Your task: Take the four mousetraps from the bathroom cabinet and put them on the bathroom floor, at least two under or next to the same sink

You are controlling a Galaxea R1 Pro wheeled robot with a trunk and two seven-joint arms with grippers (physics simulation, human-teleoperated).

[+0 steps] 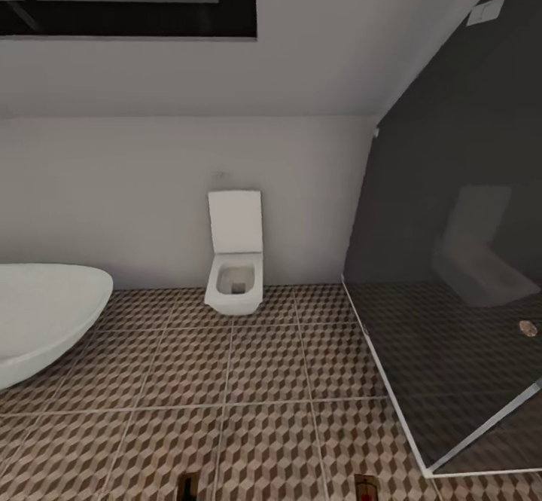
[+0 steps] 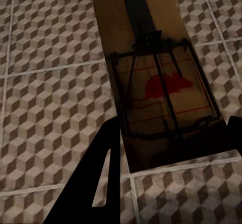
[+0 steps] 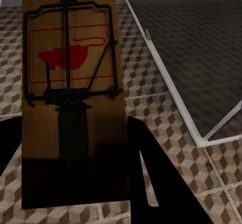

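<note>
While wrist views show mousetraps (image 2: 161, 82) (image 3: 70, 98), head view shows toilet (image 1: 235, 264).

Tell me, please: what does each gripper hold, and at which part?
Each holds one mousetrap. The left gripper clamps its mousetrap across the long sides near the end with the wire bar. The right gripper clamps its mousetrap across the long sides near the plain end.

Toilet (image 1: 235, 264) against back wall, bathtub (image 1: 41, 316) left, shower (image 1: 459, 350) right
</note>
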